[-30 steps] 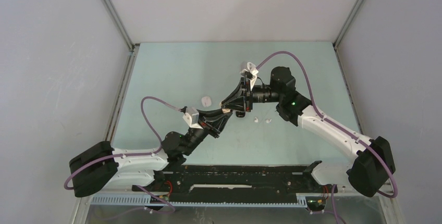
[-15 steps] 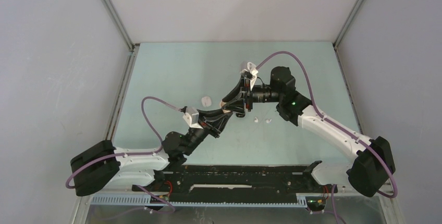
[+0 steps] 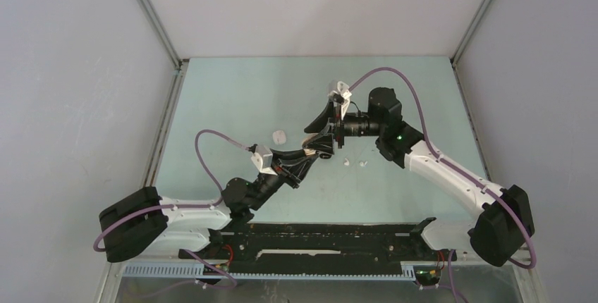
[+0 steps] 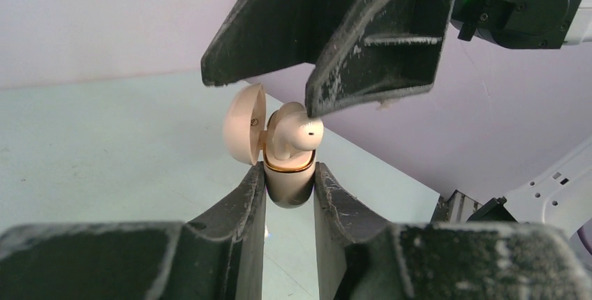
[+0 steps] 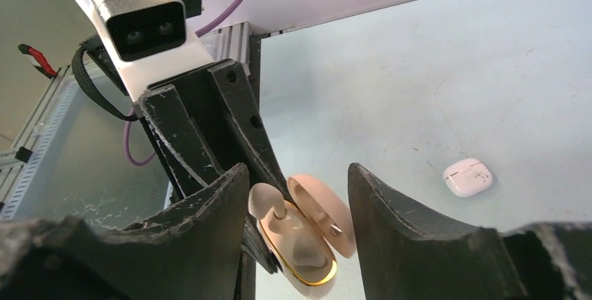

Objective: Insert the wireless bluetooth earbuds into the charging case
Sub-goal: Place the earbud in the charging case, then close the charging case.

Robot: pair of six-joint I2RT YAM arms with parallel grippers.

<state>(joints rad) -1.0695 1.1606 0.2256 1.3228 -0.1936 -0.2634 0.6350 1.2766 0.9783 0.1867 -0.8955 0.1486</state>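
The left gripper clamps the body of a cream, gold-rimmed plastic charging case, its lid hinged open. One cream earbud stands in a socket of that case, seemingly not pressed fully home, and the socket beside it looks empty. Just above the case, the right gripper stands about half open and holds nothing, with one finger at the bud's top. Two small white earbuds lie on the pale green table near the case, and a white rounded case rests farther off.

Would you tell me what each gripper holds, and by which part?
Left gripper clamps the open case by its lower body. Right gripper is open, holding nothing; an earbud sits in the case.
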